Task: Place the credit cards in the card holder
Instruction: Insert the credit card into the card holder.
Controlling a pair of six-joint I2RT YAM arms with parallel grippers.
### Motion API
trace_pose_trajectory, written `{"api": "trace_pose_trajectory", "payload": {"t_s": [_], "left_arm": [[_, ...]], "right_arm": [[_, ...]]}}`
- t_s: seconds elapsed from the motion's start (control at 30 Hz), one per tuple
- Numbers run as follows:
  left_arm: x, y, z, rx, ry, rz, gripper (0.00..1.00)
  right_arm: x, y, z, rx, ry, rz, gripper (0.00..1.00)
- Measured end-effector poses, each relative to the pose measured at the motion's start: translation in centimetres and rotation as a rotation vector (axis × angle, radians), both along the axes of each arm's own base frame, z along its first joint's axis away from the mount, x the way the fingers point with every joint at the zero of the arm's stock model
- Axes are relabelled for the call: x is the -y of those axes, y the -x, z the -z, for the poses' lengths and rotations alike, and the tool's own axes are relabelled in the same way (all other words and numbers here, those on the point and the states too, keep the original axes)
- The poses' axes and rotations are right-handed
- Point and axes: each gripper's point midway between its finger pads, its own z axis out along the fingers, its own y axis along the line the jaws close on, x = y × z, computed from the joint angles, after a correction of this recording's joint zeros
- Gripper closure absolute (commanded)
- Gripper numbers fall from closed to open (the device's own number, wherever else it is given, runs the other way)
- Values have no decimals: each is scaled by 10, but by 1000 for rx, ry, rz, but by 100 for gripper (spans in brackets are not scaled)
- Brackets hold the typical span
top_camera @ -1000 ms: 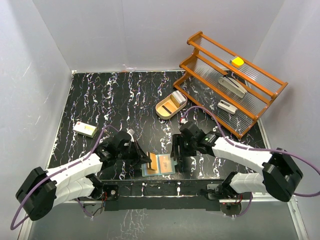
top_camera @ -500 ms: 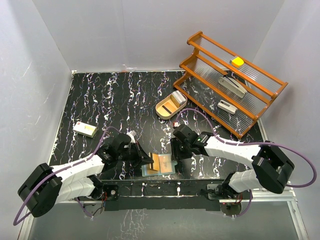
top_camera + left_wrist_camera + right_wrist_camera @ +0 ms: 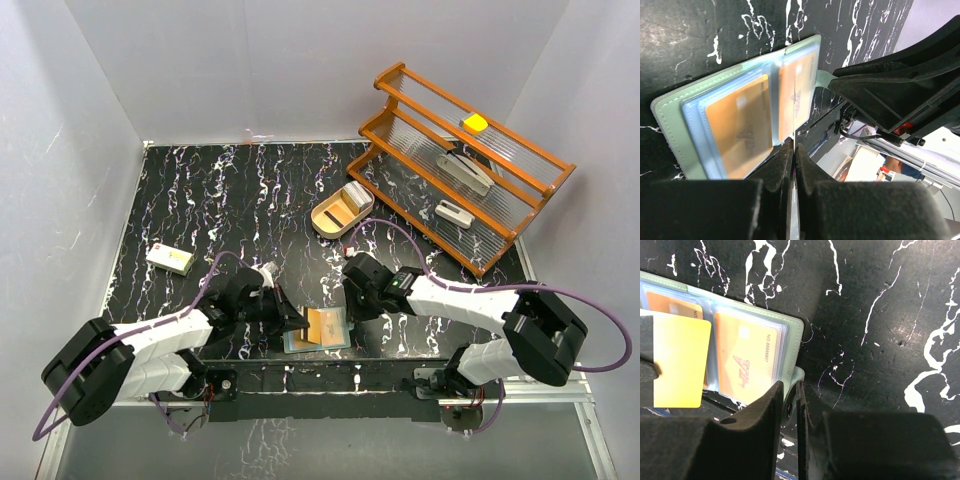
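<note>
The card holder [image 3: 318, 329] lies open near the table's front edge, pale green with blue-grey pockets. Orange credit cards sit in its pockets [image 3: 740, 130] [image 3: 747, 362]. My left gripper [image 3: 297, 320] [image 3: 794, 145] is shut on one more credit card [image 3: 794, 100], held on edge over the holder's middle. That card shows as a yellow-orange face [image 3: 680, 360] in the right wrist view. My right gripper [image 3: 350, 308] [image 3: 790, 387] is at the holder's right edge, jaws part open around its small snap tab [image 3: 799, 375].
An oval wooden tray [image 3: 330, 222] with more cards stands behind the holder. A wooden rack [image 3: 415, 165] with small items fills the back right. A small white box [image 3: 170, 259] lies at the left. The table's front edge runs just below the holder.
My right gripper has moved down at the holder's edge and its jaws have partly closed around the snap tab. The left gripper with its card has shifted slightly right over the holder.
</note>
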Motion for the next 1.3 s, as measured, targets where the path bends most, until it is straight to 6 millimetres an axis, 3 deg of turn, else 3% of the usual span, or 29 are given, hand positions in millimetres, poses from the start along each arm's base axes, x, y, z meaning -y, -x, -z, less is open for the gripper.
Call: {"api": "trace_pose_trajectory", "payload": {"t_s": [0.33, 0.67, 0.97, 1.3], "left_arm": [[-9, 10, 18, -23, -11, -1, 100], [-7, 11, 19, -28, 5, 1, 100], [-3, 3, -9, 51, 78, -26, 100], [-5, 7, 19, 2, 12, 8, 100]], "right_arm": [[5, 2, 8, -4, 12, 22, 87], [5, 4, 11, -3, 15, 30, 91], [9, 11, 18, -20, 29, 30, 91], [9, 12, 18, -20, 29, 27, 91]]}}
